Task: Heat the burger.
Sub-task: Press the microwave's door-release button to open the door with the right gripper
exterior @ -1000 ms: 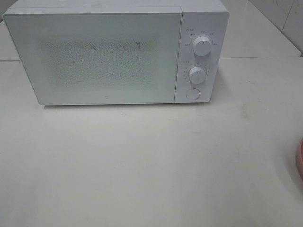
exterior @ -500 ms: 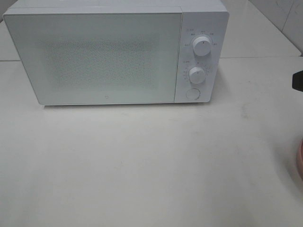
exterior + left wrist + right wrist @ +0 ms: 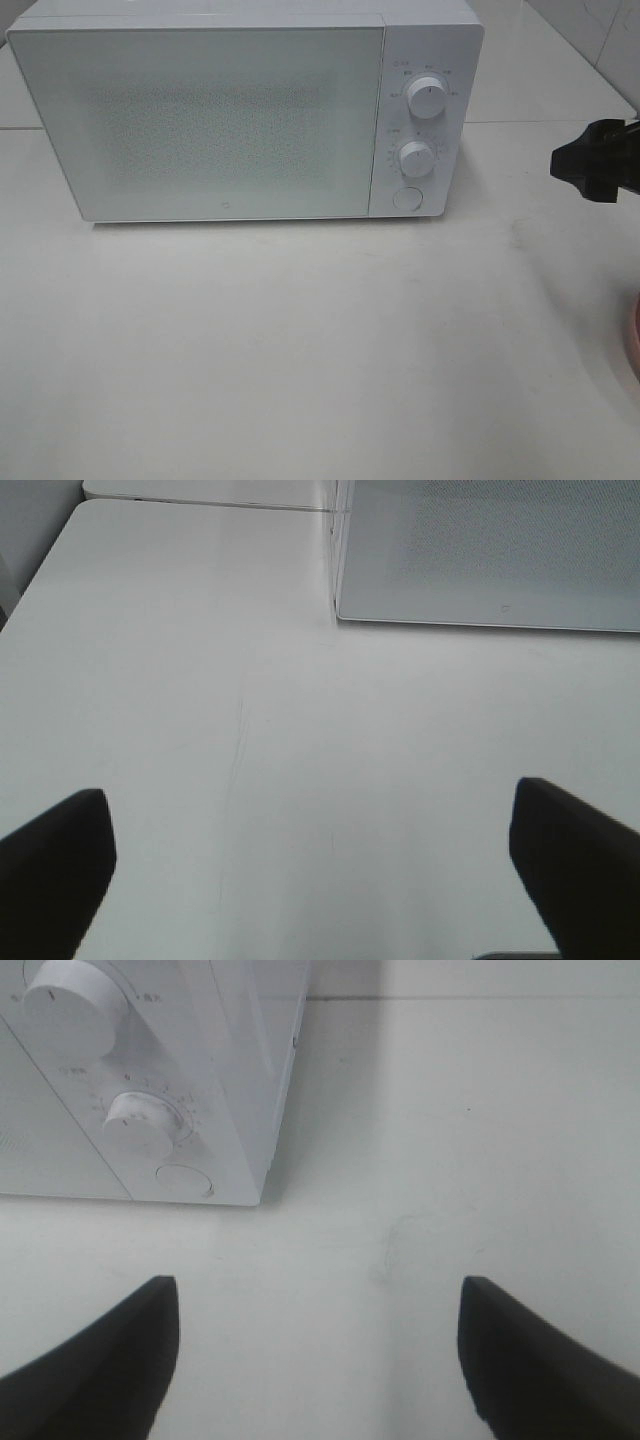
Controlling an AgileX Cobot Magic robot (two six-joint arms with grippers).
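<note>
Right gripper [image 3: 592, 160] is seen further in from the right edge than half a second ago, level with the lower knob [image 3: 415, 158] of the microwave [image 3: 220, 120] and well apart from it. Burger is not shown in any view. Fingers [image 3: 100, 1360] of the right gripper are spread over bare table [image 3: 300, 350]. Left gripper [image 3: 310, 800] is spread wide too, nothing held. Microwave is closed. Pink plate [image 3: 634, 340] is cut off at the right edge.
</note>
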